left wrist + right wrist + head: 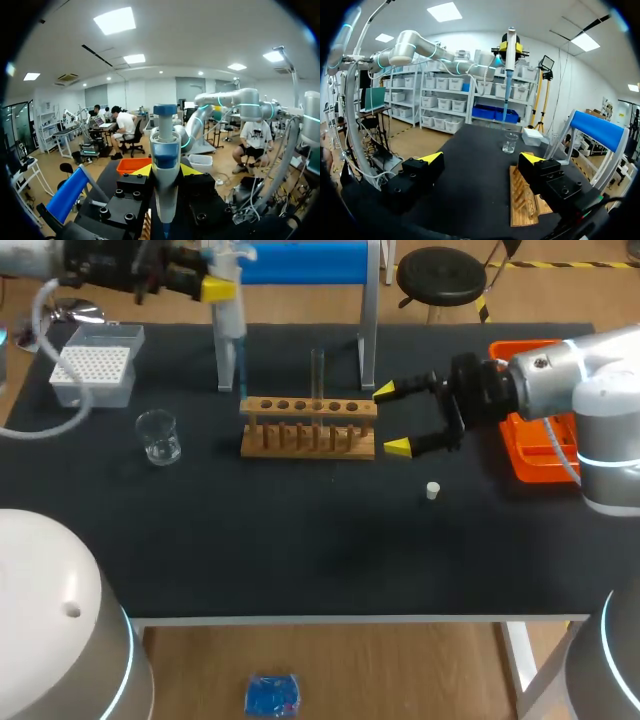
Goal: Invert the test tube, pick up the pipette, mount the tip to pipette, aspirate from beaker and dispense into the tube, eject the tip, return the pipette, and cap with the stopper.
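Misalignment is risked: the plastic pipette [229, 315], pinched upright by the left end effector [165, 172] near the counter's [300, 550] far edge, could be tilted past the gridded tip box [95, 365]. The right end effector [396, 420] is held spread beside the wooden rack [310, 430], where the glass tube [317, 370] could be knocked.

Head view high behind, looking down on table [300, 560]. Wrist views low, close, facing outward across room; pipette [228, 300] in all three.
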Controlling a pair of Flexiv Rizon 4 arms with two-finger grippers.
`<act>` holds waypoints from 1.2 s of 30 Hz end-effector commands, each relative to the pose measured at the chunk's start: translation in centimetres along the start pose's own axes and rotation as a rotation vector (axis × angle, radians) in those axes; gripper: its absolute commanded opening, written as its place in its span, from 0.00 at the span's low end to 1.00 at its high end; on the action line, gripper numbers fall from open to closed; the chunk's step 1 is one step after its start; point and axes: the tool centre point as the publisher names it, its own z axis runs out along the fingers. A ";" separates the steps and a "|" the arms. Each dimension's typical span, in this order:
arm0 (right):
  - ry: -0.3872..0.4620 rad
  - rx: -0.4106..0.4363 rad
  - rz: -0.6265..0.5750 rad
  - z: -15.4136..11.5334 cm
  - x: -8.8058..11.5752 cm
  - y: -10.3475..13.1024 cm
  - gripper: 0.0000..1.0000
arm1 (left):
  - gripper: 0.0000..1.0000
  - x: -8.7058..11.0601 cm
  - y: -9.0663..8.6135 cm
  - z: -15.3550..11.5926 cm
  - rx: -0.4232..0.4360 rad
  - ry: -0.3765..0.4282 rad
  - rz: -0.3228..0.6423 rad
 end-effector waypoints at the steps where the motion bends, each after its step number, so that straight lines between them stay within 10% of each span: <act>1: -0.001 0.002 0.000 -0.1 0.0 0.1 1.00 | 0.00 0.0 0.5 -5.5 -0.005 0.017 0.007; 21: -0.001 0.002 0.000 -0.1 0.0 0.1 1.00 | 0.00 -2.6 8.7 -10.6 0.006 0.012 -0.015; 36: -0.001 0.002 0.000 -0.1 0.0 0.1 1.00 | 0.00 -3.9 11.2 -12.2 0.013 -0.006 -0.038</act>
